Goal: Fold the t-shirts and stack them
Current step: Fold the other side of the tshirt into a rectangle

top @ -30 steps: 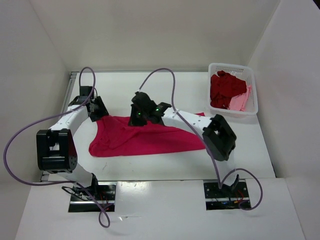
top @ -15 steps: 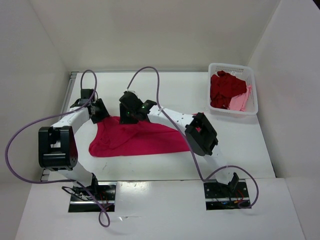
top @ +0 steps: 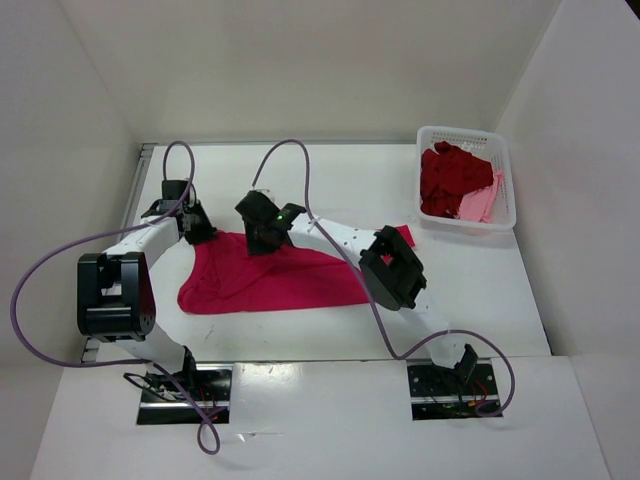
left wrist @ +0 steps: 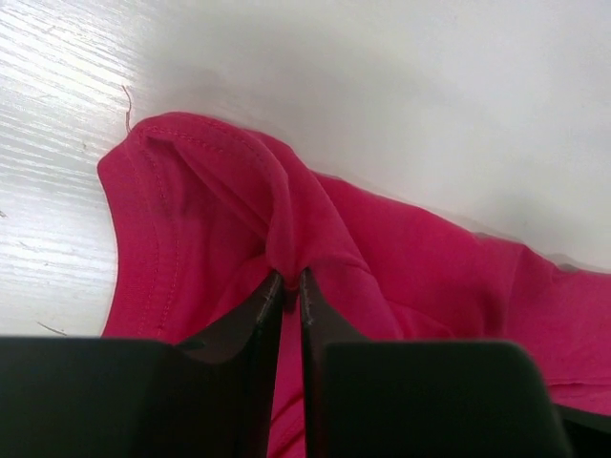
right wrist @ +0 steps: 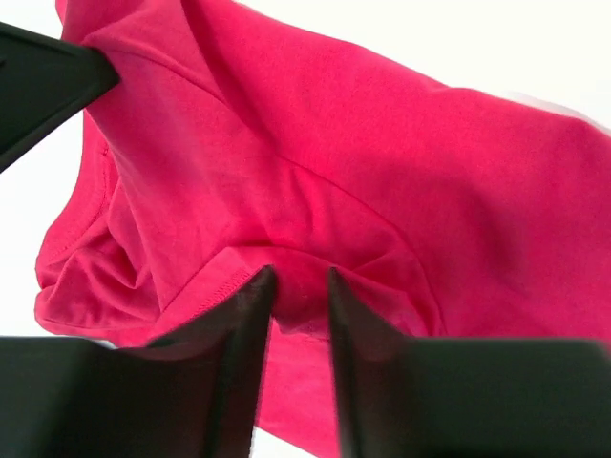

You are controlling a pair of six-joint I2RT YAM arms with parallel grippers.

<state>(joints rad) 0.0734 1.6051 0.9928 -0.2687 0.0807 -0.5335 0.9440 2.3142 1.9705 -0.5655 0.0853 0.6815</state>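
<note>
Two tools are at the crimson-magenta t-shirt [top: 250,285], lying crumpled centre-left on the tabletop [top: 350,185]: left tool [left wrist: 289,286] pinching its upper-left edge, right tool [right wrist: 301,286] closing on its upper middle. At upper right, the darker red t-shirt [top: 450,178] and light pink t-shirt [top: 479,205] are sitting in the basket [top: 507,190].

The crimson-magenta t-shirt [left wrist: 401,258] is soft matt cloth with stitched hems; the table [left wrist: 382,76] looks smooth matt white.

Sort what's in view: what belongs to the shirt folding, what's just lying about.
Job: crimson-magenta t-shirt, pinched by left claw, right claw closing on it; dark red t-shirt; light pink t-shirt.
Lying about: white perforated basket holding those two; purple cables.
</note>
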